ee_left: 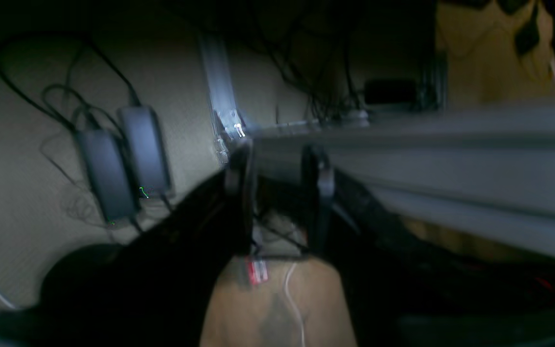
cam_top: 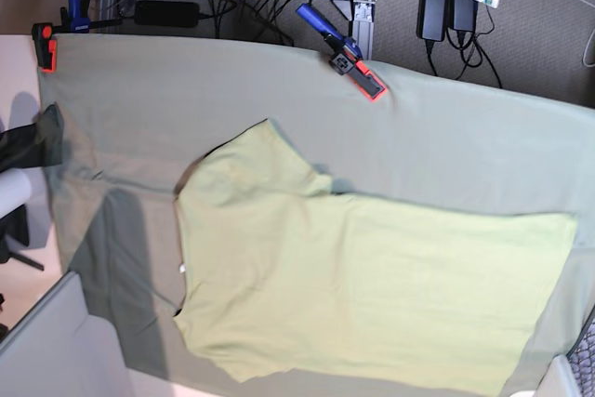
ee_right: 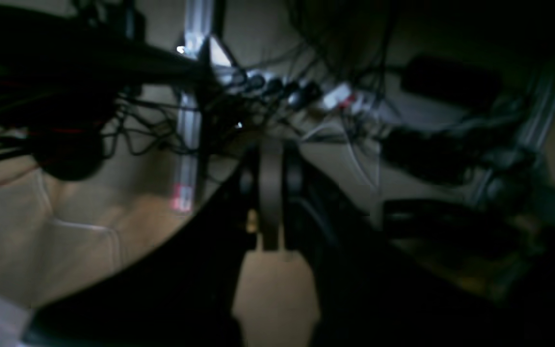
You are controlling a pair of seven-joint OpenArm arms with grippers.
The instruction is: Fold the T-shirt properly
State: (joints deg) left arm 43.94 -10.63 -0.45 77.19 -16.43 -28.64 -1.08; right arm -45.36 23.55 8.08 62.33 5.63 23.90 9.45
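Observation:
The T-shirt point(cam_top: 372, 285), plain light yellow-green, lies spread flat on the grey-green table cloth point(cam_top: 465, 137), its neck at the left with a small white tag point(cam_top: 182, 270) and one sleeve pointing toward the back. Only a little of each arm shows at the top edge of the base view. In the left wrist view my left gripper point(ee_left: 277, 154) has its two dark fingers apart with nothing between them, aimed past a metal frame rail at the floor. In the right wrist view my right gripper point(ee_right: 270, 149) has its fingers pressed together, empty, over a tangle of cables. Neither wrist view shows the shirt.
An orange and blue clamp point(cam_top: 349, 60) pins the cloth at the back edge and another point(cam_top: 44, 48) at the back left corner. Power bricks point(ee_left: 123, 159), a power strip point(ee_right: 306, 94) and cables lie on the floor behind the table. A dark object point(cam_top: 28, 146) stands at the left edge.

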